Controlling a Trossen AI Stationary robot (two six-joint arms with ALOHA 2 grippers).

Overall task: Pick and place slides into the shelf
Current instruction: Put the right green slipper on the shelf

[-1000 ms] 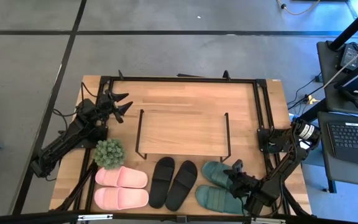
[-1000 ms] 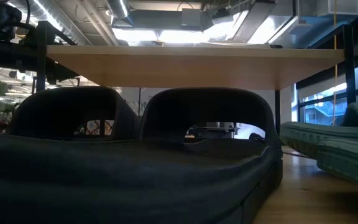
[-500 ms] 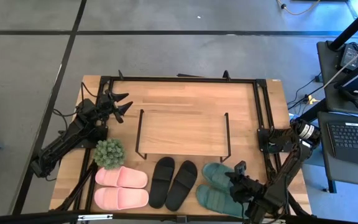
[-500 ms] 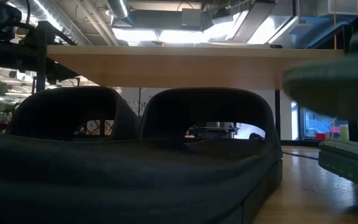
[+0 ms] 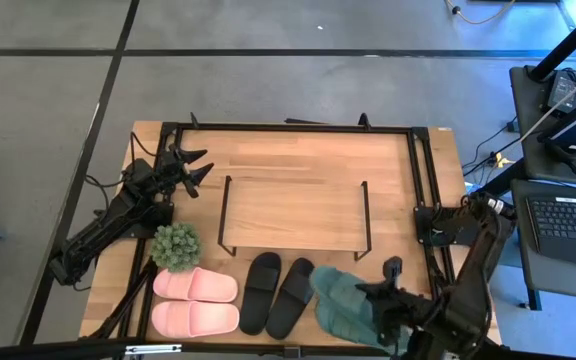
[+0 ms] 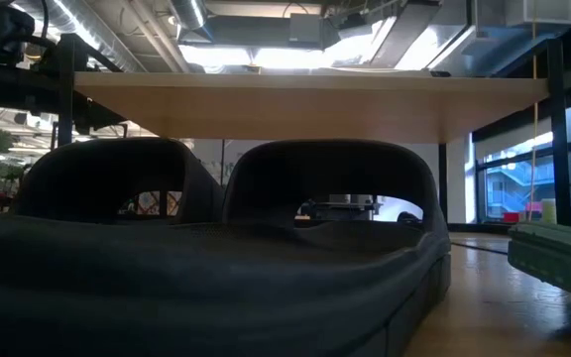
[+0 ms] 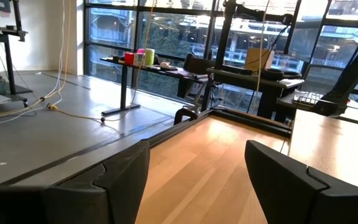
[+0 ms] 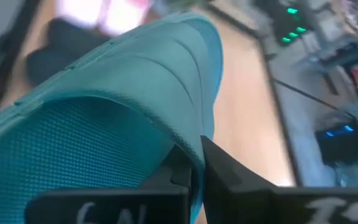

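High view: right pincer [image 5: 376, 297] has lifted green slide [image 5: 336, 287] off table.

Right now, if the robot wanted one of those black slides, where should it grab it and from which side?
Probably by the wide strap of the black slide nearest the pink slides, coming straight down from above. The strap arches over the sole, leaving a hollow for one finger, and the pair lies flat, soles down. The left gripper waits by the table's far left; the right gripper holds a green slide.
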